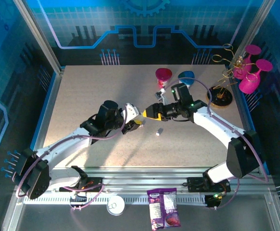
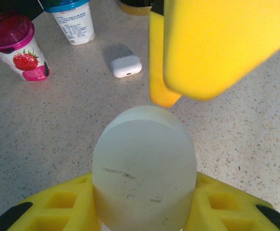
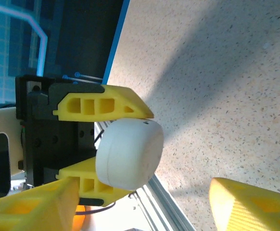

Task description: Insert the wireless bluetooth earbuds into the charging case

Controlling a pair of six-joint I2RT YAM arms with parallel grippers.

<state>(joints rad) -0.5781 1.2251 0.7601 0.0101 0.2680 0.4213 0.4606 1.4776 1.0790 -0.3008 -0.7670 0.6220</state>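
The left gripper (image 3: pixel 136 153) clamps a white case (image 2: pixel 145 168) by its sides. The right gripper (image 1: pixel 148 113) points at it from close by, jaws wide, with nothing between them. One earbud (image 1: pixel 158 133) lies on the table (image 1: pixel 82 96) near both.

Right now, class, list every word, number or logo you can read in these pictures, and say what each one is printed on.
No text can be read anywhere.
Blue-lidded cup: panel of fine print, too small to read.
Pink-lidded cup: strawberry picture; any lettering is blurred.
Purple snack bag: printing too small to read.
Near white case: faint scuffs only, no lettering.
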